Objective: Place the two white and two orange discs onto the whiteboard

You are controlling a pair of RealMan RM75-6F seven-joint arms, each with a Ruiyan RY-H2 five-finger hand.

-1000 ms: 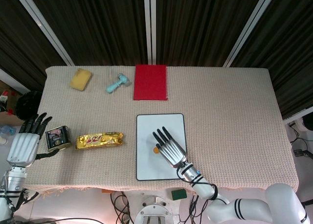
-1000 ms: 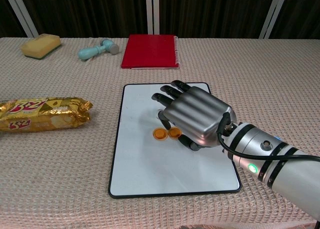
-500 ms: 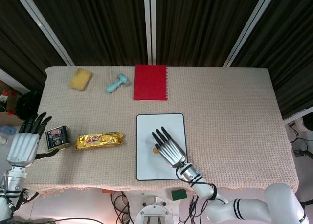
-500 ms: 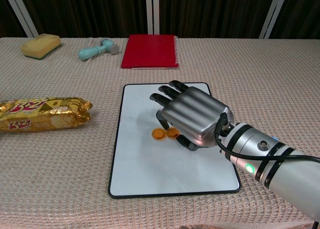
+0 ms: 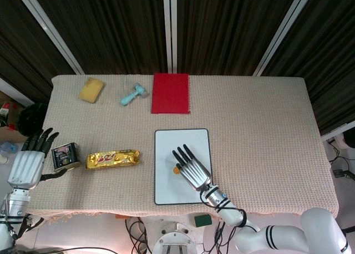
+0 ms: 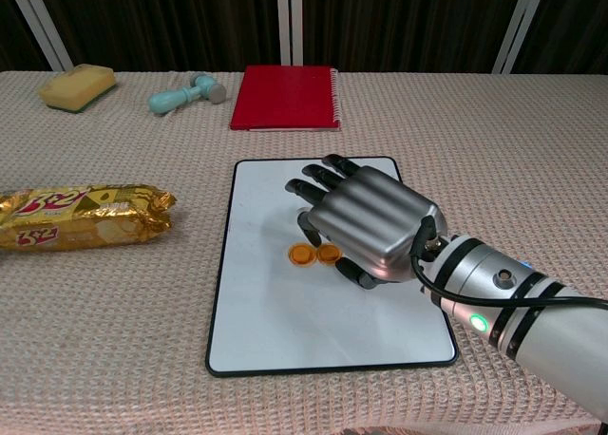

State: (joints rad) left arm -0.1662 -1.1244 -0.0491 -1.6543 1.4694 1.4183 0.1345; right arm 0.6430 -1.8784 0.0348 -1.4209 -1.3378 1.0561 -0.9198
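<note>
At centre frame, right hand (image 6: 366, 228) hovers over whiteboard (image 6: 275, 312), fingers spread, holding nothing; two orange discs (image 6: 314, 255) lie just beside its fingertips. Left hand (image 5: 28, 164) open at lower left.

white discs unseen, perhaps under right hand (image 6: 366, 221); snack pack (image 6: 76, 217) edge-cropped

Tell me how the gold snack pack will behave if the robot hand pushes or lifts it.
The gold snack pack looks like crinkled foil, so it will probably flex and sag rather than stay stiff. Its glossy wrapper may slip in a grip. Lying flat and long on the knitted cloth, it should slide or pivot, not roll.
</note>
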